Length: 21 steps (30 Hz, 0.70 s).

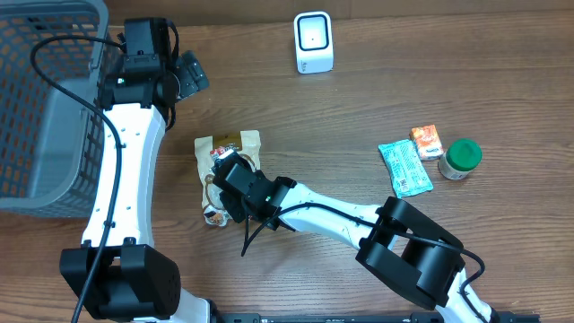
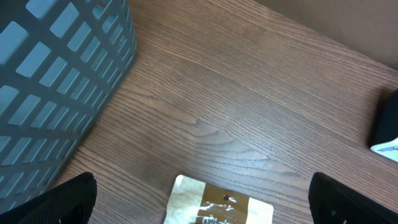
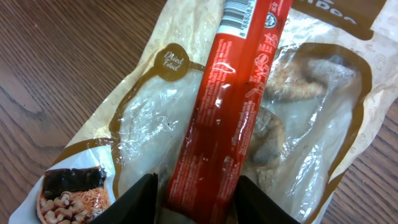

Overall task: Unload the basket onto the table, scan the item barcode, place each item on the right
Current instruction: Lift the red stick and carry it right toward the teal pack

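Closing around the red stick pack's (image 3: 231, 106) near end, your right gripper (image 3: 198, 196) leaves its barcode (image 3: 239, 15) outermost. The scanner (image 1: 314, 42) stands well apart.

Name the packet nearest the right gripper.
The red stick pack, between the right gripper's closing fingers atop the beige pouch; green packet and orange packet lie far off.

Overhead top-down; wrists close, sharing pouch (image 1: 235, 142)

The red stick pack (image 3: 230, 106) has its near end hidden between the right gripper (image 3: 196, 190) fingers, its far end cropped; the pouch (image 3: 137, 124) beneath runs off frame; right of the left gripper (image 2: 202, 196), a cropped dark-and-white object (image 2: 385, 124) cannot be identified
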Available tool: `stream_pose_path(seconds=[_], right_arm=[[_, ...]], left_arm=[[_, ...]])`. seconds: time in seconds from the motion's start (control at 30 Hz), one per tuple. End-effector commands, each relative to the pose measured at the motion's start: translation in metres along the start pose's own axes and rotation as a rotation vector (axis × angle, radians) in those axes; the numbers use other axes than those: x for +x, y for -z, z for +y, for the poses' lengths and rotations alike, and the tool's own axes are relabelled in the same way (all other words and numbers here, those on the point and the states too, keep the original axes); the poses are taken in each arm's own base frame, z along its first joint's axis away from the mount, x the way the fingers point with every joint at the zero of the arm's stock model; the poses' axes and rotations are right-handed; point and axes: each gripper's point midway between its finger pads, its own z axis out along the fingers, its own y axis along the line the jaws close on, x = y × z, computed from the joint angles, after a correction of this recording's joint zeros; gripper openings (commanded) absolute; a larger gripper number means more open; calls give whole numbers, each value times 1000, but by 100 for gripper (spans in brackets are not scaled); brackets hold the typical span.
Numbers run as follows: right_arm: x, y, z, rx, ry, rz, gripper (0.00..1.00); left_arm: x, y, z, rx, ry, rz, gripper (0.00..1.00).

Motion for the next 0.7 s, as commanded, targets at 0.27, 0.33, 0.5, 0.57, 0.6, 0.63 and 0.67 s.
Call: stream_pose_path(seconds=[0.27, 0.33, 0.5, 0.57, 0.6, 0.63, 0.67], right_arm=[[8, -5, -6, 19, -4, 20, 29], [9, -5, -6, 19, -4, 22, 20], [8, -4, -6, 19, -3, 19, 4], [4, -1, -5, 16, -3, 12, 4], [2, 2, -4, 14, -2, 6, 4], [-2, 6, -3, 11, 4, -2, 4], [-5, 11, -2, 8, 4, -12, 4]], left_arm=[[-1, -3, 4, -23, 1, -4, 100], [-1, -3, 4, -23, 2, -4, 100], [-1, -3, 4, -23, 1, -4, 100], [-1, -3, 4, -23, 2, -3, 100], [-1, -3, 4, -23, 2, -4, 100], [-1, -3, 4, -23, 2, -4, 100], [-1, -3, 4, -23, 1, -4, 99]])
